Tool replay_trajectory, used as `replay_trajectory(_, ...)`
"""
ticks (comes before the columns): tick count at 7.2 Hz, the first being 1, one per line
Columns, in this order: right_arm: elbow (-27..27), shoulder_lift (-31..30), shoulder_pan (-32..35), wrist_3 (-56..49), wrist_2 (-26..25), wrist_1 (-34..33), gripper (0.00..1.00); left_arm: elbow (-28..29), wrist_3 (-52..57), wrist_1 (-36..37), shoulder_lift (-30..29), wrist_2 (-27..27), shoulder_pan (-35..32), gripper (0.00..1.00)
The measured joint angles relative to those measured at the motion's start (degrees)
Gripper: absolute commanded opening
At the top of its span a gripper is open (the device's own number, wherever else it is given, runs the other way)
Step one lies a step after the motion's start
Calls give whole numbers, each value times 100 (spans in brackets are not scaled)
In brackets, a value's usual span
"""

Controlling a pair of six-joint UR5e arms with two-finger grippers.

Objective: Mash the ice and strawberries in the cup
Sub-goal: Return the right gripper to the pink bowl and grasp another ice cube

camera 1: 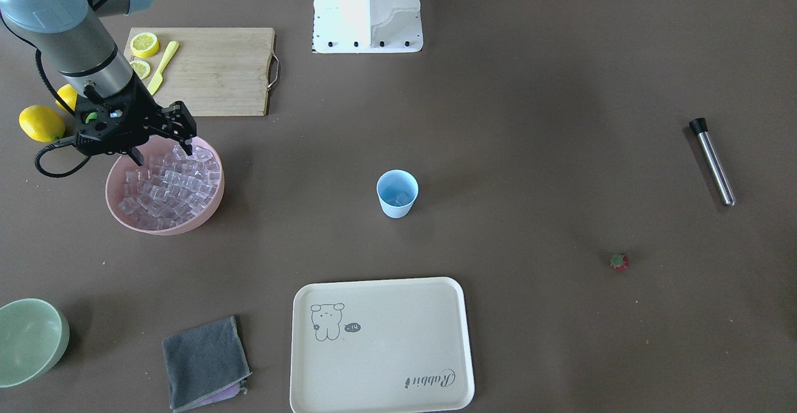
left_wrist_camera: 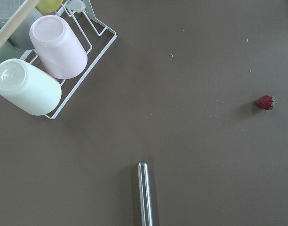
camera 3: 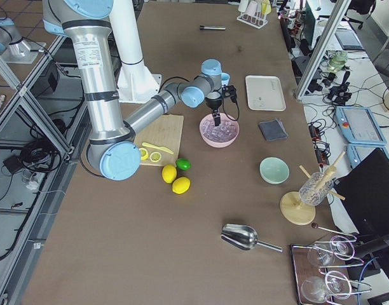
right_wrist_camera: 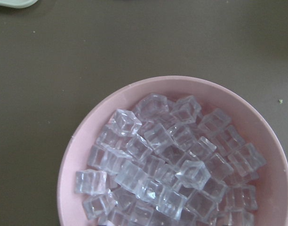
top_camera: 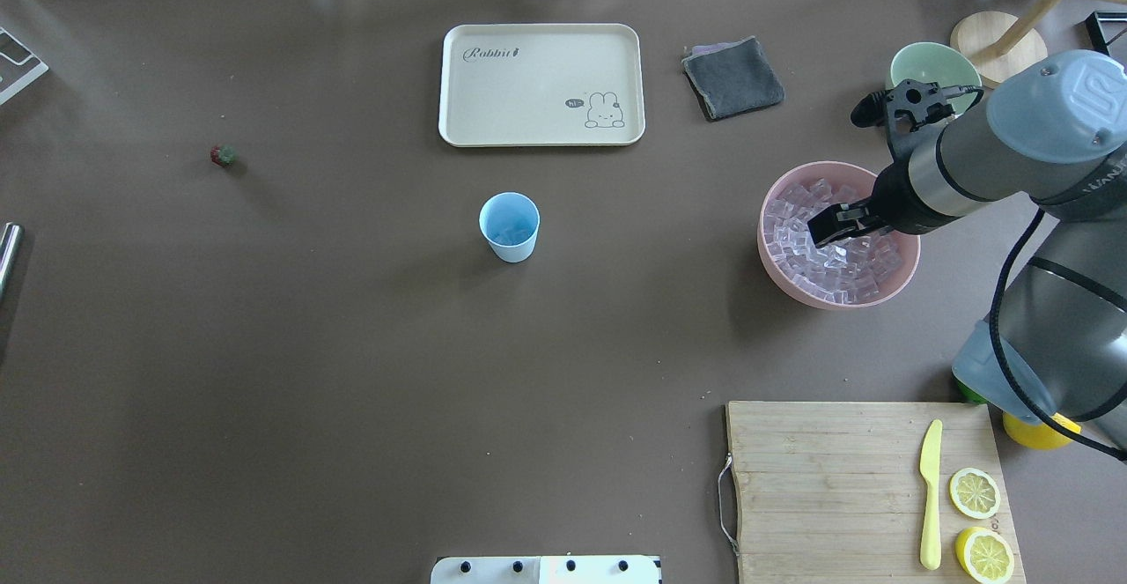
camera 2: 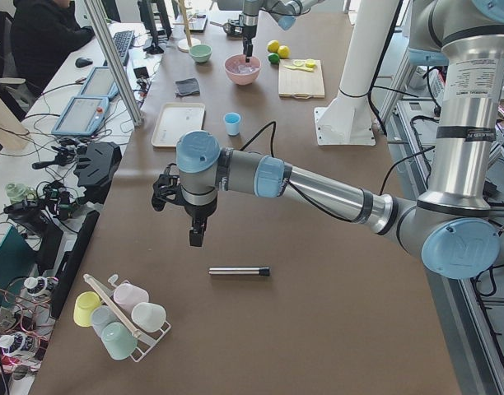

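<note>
Right pincer (camera 1: 160,146) hangs at the far rim of the pink bowl (camera 1: 208,213), left side of the front view. Its fingers are spread wide with nothing between them, tips just above the ice (camera 1: 169,187) heaped in the bowl. From overhead the tips look close to the cubes; contact uncertain.

Left pincer (camera 2: 197,237) shows only in the left-end view, pointing down over bare table above a metal rod (camera 2: 239,271). Cannot tell how far open it is, but it holds nothing.

Blue cup (camera 1: 396,194) stands upright at mid-table, centre of the front view, well apart from the bowl. One or two clear cubes lie in its bottom.

Strawberry (camera 1: 618,261) lies alone on the table, lower right of the front view, well apart from the cup and nearer the rod.
</note>
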Motion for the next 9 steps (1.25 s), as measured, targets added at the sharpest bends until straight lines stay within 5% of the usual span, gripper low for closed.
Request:
replay_trajectory(6, -834, 495, -83, 25, -467, -10, 74, -25, -9, -9, -14, 0, 11, 99)
replay_trajectory(9, -869, 455, -99, 42, -634, -67, 60, -39, -14, -15, -15, 0, 9, 99)
